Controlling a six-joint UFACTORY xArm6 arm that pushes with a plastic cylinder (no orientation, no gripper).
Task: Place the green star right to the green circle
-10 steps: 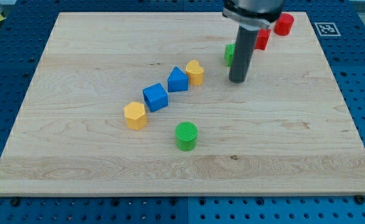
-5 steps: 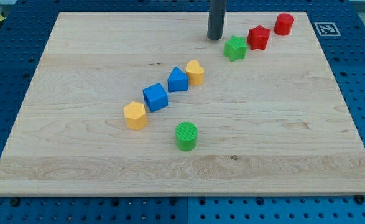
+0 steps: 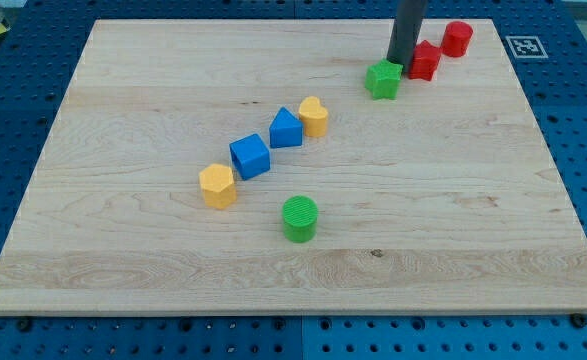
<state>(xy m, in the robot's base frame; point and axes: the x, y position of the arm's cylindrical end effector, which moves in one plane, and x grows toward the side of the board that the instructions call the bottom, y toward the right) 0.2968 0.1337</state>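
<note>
The green star (image 3: pixel 382 80) lies near the view's top right on the wooden board (image 3: pixel 473 200). My tip (image 3: pixel 401 62) stands just above and right of the star, touching or nearly touching it, between it and the red star (image 3: pixel 423 62). The green circle (image 3: pixel 299 218) stands far off toward the view's bottom, left of the star.
A red cylinder (image 3: pixel 458 38) sits at the top right corner. A diagonal row runs through the middle: a yellow block (image 3: pixel 314 116), a blue triangle-like block (image 3: pixel 286 128), a blue cube (image 3: pixel 250 156) and a yellow hexagon (image 3: pixel 217 186).
My tip went from just in front of the green star up to the board's top left of it, then right to the star's upper right edge. The blocks have barely moved.
</note>
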